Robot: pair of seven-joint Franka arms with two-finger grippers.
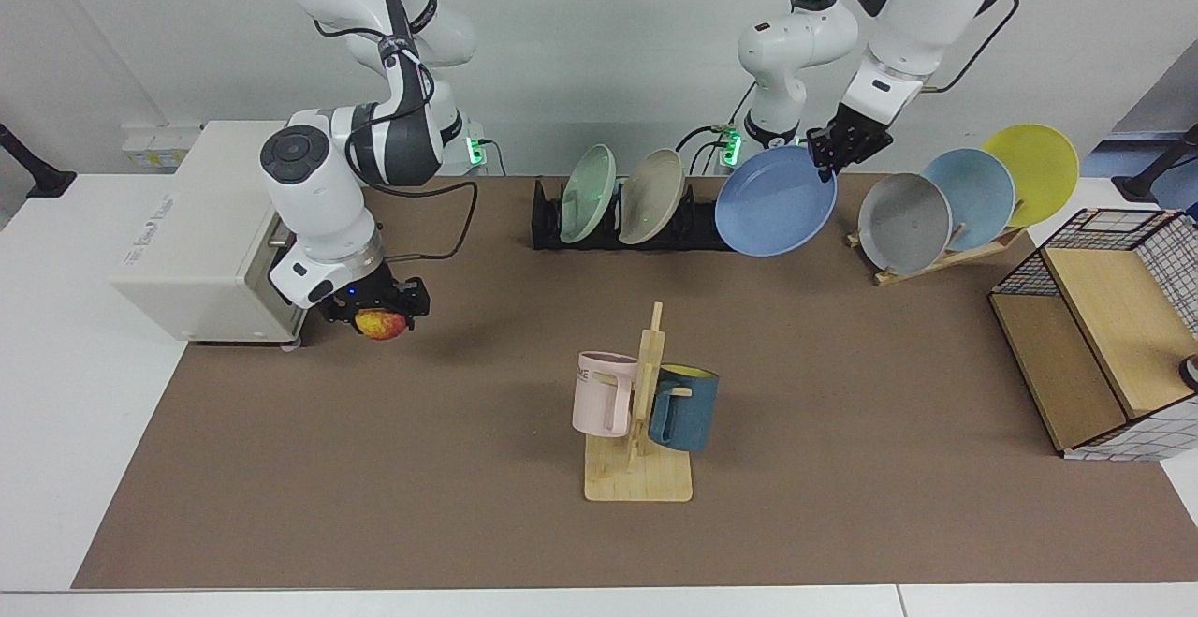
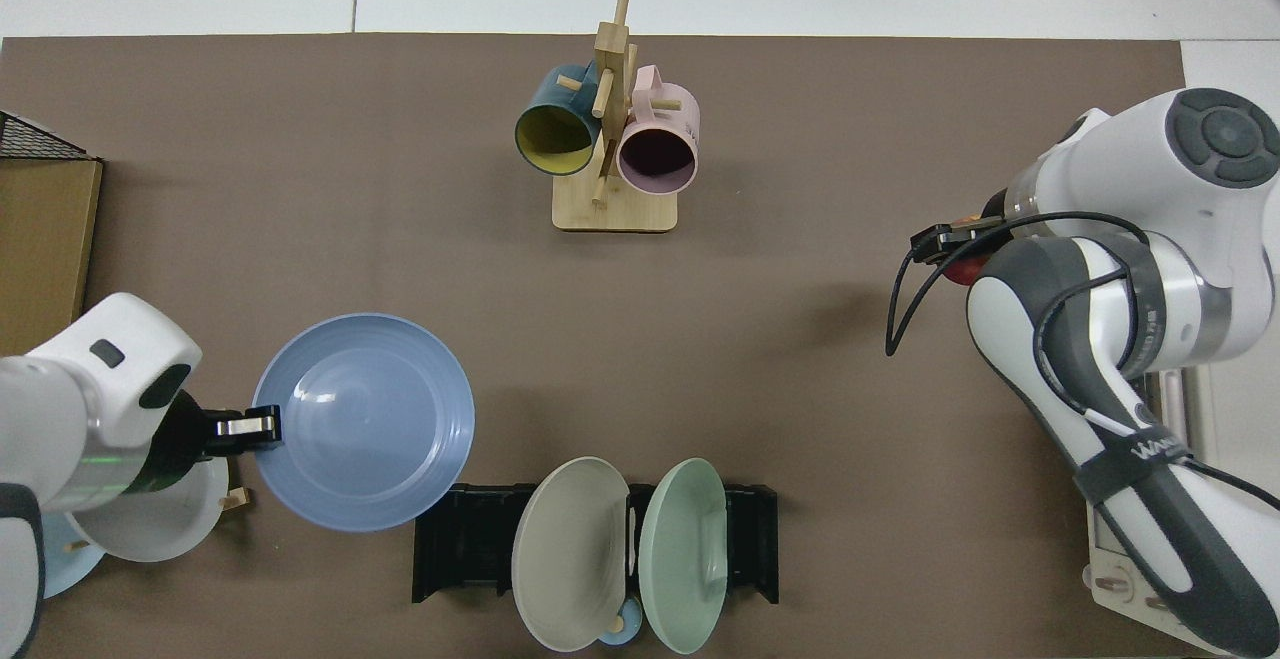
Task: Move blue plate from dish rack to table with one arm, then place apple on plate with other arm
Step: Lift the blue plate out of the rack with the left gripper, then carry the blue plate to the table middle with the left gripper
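Left gripper (image 1: 836, 151) pinches the blue plate (image 1: 775, 201) by its rim (3 o'clock of the rack (image 1: 636, 228)), right gripper (image 1: 372, 306) clamps the apple (image 1: 380, 325) above the table (image 1: 468, 467).

Apple (image 2: 962, 269) mostly visible under right arm.

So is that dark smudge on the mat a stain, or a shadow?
A shadow: in the top view it lies on the table beside the right gripper holding the apple; in the facing view a soft one sits beside the apple.
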